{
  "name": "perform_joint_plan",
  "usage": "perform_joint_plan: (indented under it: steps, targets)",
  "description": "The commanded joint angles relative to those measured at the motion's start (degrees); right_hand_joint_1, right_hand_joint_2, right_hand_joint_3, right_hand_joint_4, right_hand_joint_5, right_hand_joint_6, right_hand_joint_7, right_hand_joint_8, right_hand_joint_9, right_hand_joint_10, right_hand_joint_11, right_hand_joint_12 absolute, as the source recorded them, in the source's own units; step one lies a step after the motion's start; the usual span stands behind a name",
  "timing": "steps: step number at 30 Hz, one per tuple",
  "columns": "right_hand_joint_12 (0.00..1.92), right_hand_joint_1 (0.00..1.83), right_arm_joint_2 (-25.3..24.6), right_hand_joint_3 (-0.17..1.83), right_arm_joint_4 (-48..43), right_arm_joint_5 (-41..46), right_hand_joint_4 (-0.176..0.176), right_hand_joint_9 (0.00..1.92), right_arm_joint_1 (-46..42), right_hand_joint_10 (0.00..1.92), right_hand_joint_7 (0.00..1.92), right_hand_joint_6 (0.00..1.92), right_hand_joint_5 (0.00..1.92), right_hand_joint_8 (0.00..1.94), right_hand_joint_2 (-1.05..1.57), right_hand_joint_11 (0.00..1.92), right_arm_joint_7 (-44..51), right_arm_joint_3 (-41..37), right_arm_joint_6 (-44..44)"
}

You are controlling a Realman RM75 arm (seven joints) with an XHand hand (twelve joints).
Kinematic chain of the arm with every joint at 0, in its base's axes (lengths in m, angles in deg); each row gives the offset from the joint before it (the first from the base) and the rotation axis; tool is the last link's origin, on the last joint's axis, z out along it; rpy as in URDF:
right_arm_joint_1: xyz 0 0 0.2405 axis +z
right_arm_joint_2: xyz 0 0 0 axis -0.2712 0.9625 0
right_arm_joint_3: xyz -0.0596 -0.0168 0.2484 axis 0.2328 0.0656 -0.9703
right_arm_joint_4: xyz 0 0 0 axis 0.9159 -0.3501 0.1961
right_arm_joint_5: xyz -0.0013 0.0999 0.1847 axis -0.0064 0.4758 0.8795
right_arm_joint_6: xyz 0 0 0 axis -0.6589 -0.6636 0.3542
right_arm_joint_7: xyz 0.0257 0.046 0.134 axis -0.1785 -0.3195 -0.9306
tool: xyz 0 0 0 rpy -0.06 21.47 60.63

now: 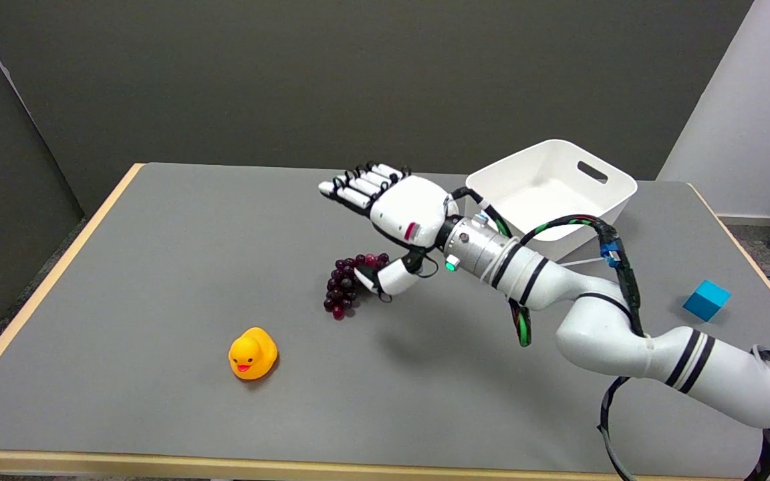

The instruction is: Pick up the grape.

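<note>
One white right arm reaches low across the grey counter (pixel 158 267). Its black-and-white right hand (pixel 398 217) hovers over the dark purple grape bunch (pixel 345 284), fingers (pixel 358 188) stretched wide, thumb beside the grapes, which lie on the counter.

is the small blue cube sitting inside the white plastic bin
No, the small blue cube sits on the grey table, apart from the white plastic bin.
</note>
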Motion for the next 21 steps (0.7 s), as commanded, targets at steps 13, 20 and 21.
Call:
perform_joint_plan:
  steps: [13,20,21]
  targets:
    - [1.09,0.64,-0.5,0.97,5.5,3.2,-0.005,0.08,4.2,0.64,0.08,0.15,0.05,0.26,0.57,0.05,1.5,5.3,-12.3]
    - [1.09,0.64,-2.1,0.97,8.2,3.8,-0.007,0.08,5.6,0.64,0.08,0.14,0.05,0.25,0.57,0.05,1.4,6.4,-11.8]
    - [1.10,0.64,-2.5,0.97,8.6,3.8,-0.007,0.08,5.8,0.64,0.08,0.15,0.05,0.26,0.57,0.05,1.4,6.4,-11.6]
